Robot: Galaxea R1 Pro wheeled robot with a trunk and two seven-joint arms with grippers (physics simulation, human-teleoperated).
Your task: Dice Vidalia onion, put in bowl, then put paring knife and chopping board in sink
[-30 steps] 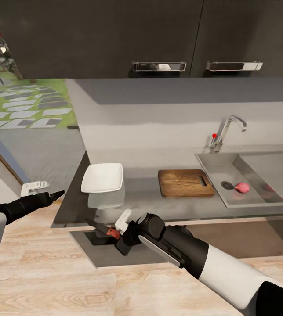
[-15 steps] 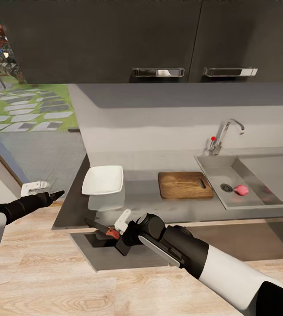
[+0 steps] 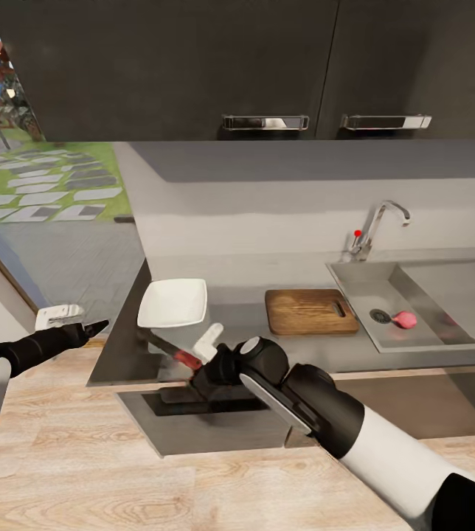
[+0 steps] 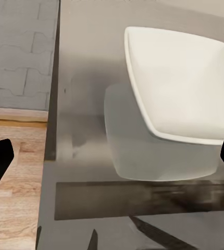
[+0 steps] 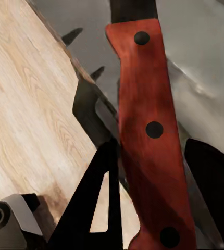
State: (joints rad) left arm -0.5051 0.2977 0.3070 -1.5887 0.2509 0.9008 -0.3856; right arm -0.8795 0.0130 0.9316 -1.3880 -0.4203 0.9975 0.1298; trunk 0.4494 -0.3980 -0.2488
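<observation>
The right tool [image 3: 206, 359] is clamped on the paring knife [image 3: 172, 352] by its reddish handle, carrying it at the bench [image 3: 245, 328] edge, just in front of the white bowl [image 3: 172, 302] and left of the chopping board [image 3: 310, 310]. The left tool [image 3: 90, 327] hangs open and empty, off the bench's end beyond the bowl. I judge this the knife-fetching step; the Vidalia onion [image 3: 406, 318] lies by the drain in the sink [image 3: 355, 284], right of the board, so next someone must lift it onto the board.
</observation>
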